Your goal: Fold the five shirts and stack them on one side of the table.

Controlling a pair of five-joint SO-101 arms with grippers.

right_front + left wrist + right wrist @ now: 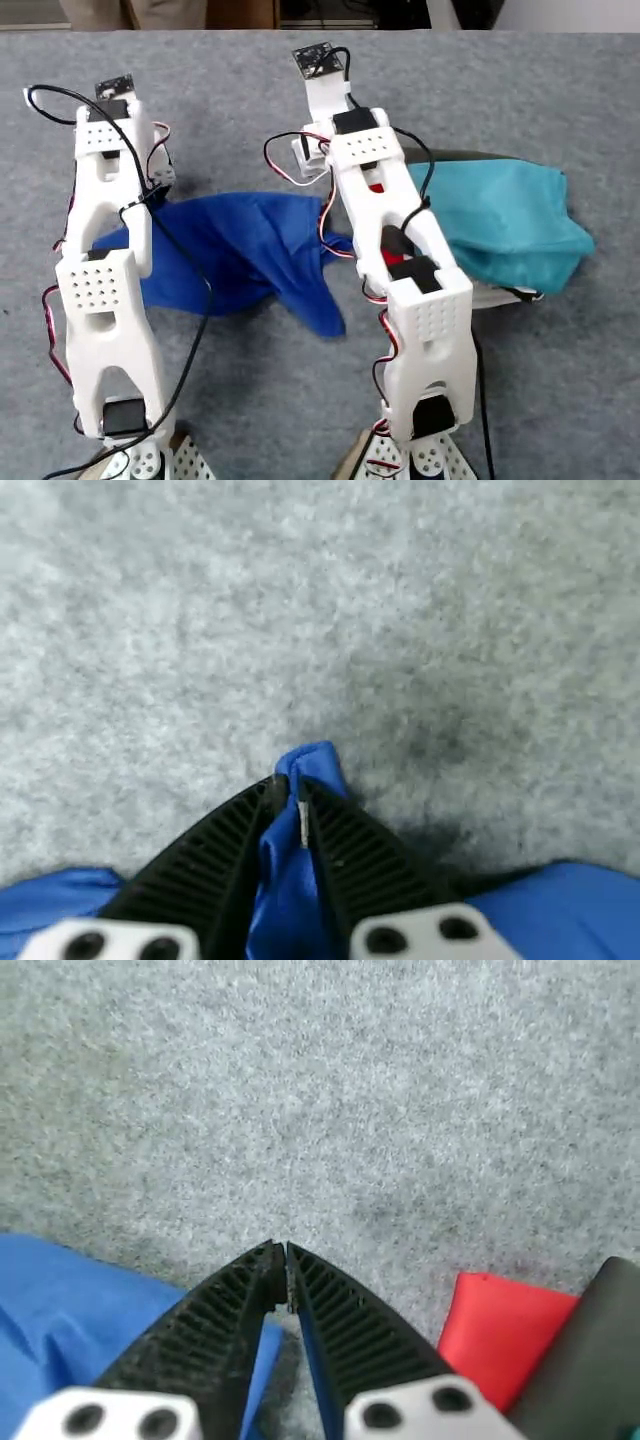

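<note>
Left gripper (290,780): the jaws are closed on a raised fold of the blue shirt (312,760). The tip of the fold pokes out just beyond the fingertips, and more blue cloth runs back between the ribbed pads (360,850). Right gripper (283,1250): the jaws meet at the tips just above the grey desk (400,1110). Blue cloth lies beneath and behind them, but whether any of it is pinched cannot be told. Near this gripper a folded red cloth (500,1325) touches a black cloth (605,1350). High view: the left arm (100,290) runs up the left of the frame and the right arm (400,250) up the centre, both white and trailing black and red wires. The blue shirt (240,250) lies crumpled and unfolded on the desk (560,400) between the two arms, at centre left. Its left end passes under the left arm, and a pointed flap reaches toward the lower centre. The teal shirt (510,220) sits at centre right, just beside the right arm, rumpled on top of a pile. A dark edge (470,155) shows along its upper side and a pale edge (500,295) along its lower side. The blue shirt and the teal shirt lie apart, with the right arm over the gap between them.
</note>
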